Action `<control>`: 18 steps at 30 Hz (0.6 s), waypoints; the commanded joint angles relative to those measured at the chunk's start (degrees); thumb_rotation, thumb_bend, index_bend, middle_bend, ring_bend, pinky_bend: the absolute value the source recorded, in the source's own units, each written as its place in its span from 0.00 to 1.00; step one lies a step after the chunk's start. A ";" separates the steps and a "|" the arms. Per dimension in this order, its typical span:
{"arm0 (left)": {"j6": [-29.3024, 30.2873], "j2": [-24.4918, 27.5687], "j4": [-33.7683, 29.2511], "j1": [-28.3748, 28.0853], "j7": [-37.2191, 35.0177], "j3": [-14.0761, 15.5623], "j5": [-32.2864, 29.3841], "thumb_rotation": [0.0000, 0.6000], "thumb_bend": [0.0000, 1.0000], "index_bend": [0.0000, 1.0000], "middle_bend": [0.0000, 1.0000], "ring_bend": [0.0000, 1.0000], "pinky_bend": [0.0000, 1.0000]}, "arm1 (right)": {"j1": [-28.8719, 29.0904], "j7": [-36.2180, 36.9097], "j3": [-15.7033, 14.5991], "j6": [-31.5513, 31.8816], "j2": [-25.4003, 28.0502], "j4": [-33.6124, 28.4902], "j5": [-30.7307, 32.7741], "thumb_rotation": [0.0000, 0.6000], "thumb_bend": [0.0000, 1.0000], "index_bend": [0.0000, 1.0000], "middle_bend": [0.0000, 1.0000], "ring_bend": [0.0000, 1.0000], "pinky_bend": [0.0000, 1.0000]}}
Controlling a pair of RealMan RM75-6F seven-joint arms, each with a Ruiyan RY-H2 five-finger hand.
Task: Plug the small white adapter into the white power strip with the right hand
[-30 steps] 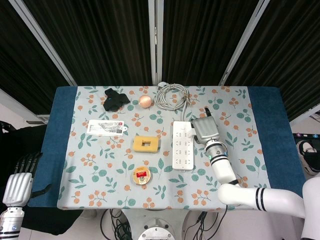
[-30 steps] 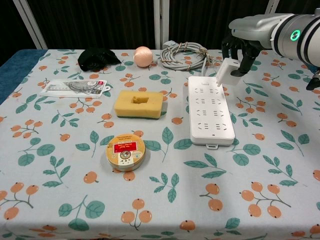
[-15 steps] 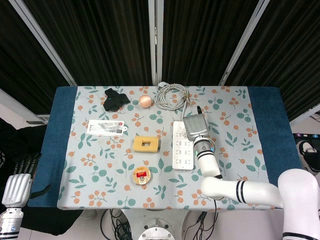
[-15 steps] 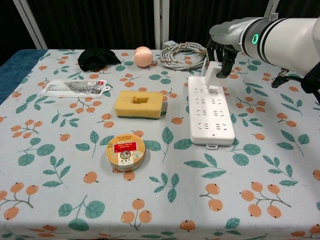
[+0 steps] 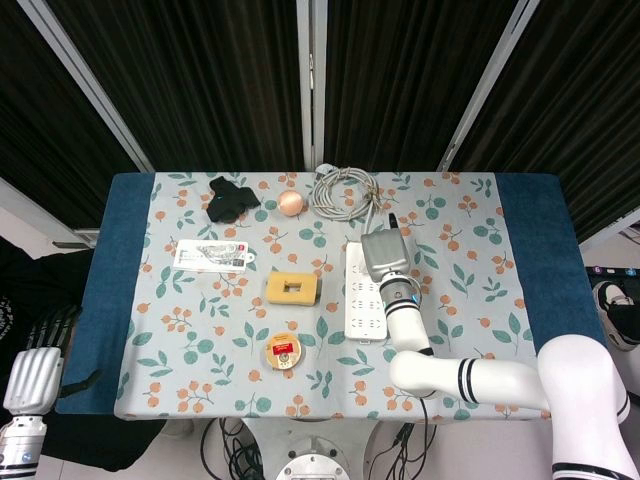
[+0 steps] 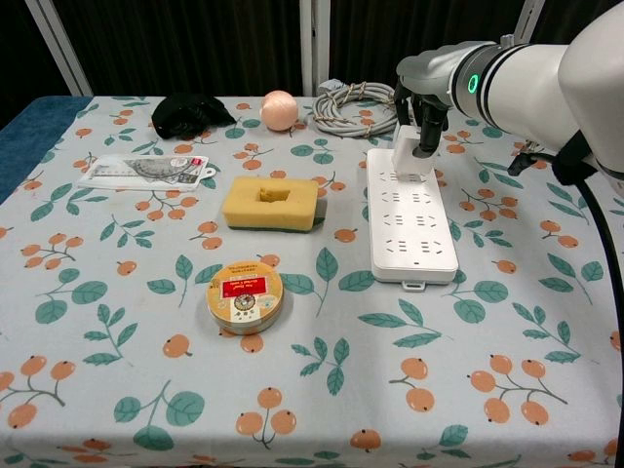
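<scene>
right hand (image 6: 421, 115): over far end of white power strip (image 6: 410, 216), fingers (image 6: 429, 135) pinching small white adapter (image 6: 407, 156) near its top
adapter position: upright, bottom edge at or just above far socket row; contact with strip not resolvable in chest view; hidden under hand in head view
left hand (image 5: 32, 368): low, off tabletop edge, holding nothing; fingers barely visible, spread vs curled cannot tell
strip: flat on floral tabletop (image 6: 117, 322), long axis running away from robot, grey coiled cable (image 6: 358, 105) beyond far end
step: likely seating prongs in far socket, not yet confirmed inserted
adapter handling: looks light, rigid plastic, smooth faces, slip-prone under push; best held on 2 opposite side faces high on body, prong end left clear
insertion: needs straight downward push; any tilt likely jams prongs on socket shutters
strip handling: light, unanchored, may slide or lift at far end under off-axis force
risk: adapter rotating in pinch once resistance met
nearby: yellow sponge (image 6: 271, 203) left of strip, round tin (image 6: 245, 295) nearer robot, both well apart from hand
far side: pink ball (image 6: 279, 109), black cloth (image 6: 190, 110), packet (image 6: 144, 171) on left
</scene>
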 commanded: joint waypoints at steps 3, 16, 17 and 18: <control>-0.10 -0.12 0.28 0.02 -0.27 0.04 -0.02 1.00 0.14 0.06 0.02 0.00 0.00 | 0.33 0.10 -0.13 -0.23 -0.48 0.47 0.23 1.00 0.63 0.81 0.71 0.49 0.00; -0.05 -0.32 0.76 0.11 -0.65 -0.01 -0.06 1.00 0.14 0.06 0.02 0.00 0.00 | 0.87 0.29 -0.18 -0.45 -1.08 1.72 0.72 1.00 0.64 0.81 0.71 0.49 0.00; -0.07 -0.34 0.79 0.11 -0.67 0.00 -0.06 1.00 0.14 0.06 0.02 0.00 0.00 | 0.91 0.29 -0.19 -0.51 -1.15 1.81 0.79 1.00 0.64 0.81 0.71 0.49 0.00; -0.08 -0.34 0.81 0.11 -0.70 0.00 -0.08 1.00 0.14 0.06 0.02 0.00 0.00 | 0.96 0.27 -0.20 -0.55 -1.24 1.89 0.86 1.00 0.64 0.81 0.71 0.49 0.00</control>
